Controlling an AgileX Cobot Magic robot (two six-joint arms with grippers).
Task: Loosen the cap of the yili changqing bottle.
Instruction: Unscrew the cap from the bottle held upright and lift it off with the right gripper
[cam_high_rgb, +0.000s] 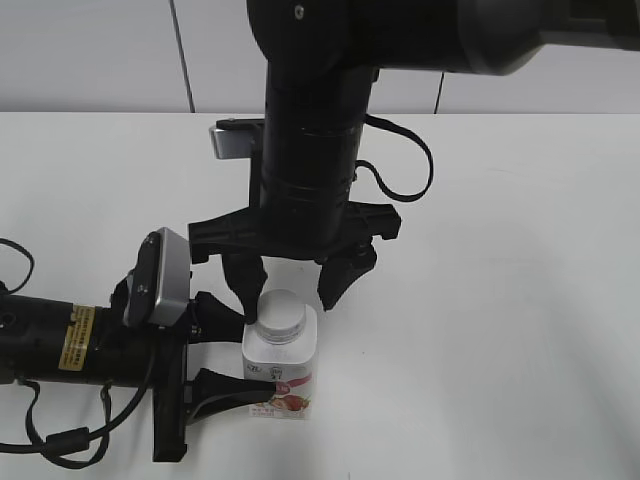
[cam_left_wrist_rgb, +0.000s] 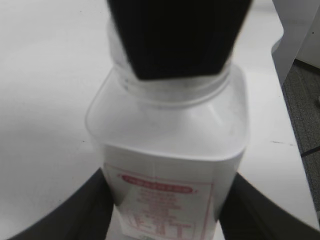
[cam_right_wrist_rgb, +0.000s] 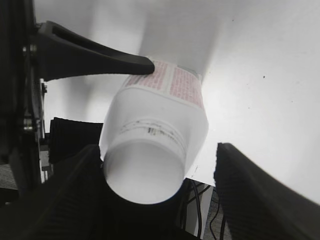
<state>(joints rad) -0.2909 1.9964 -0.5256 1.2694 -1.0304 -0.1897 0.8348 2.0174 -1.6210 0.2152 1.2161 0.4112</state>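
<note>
I see the yili changqing bottle (cam_high_rgb: 281, 365) standing upright on the white table (cam_high_rgb: 520, 300), my left gripper (cam_high_rgb: 225, 360) clamped around its body from the side. My right gripper (cam_high_rgb: 292, 285) hangs over the cap (cam_high_rgb: 281, 311), fingers spread to either side; one finger seems to touch it, though I can't be sure.

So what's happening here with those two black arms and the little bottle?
The robot is working on unscrewing a small white bottle that stands upright on the table. The left hand grips the bottle's body from the side to keep it steady. The right hand hangs over it from above, its fingers open on either side of the white cap. It has not clamped the cap yet; one finger sits clearly apart from it.
</note>
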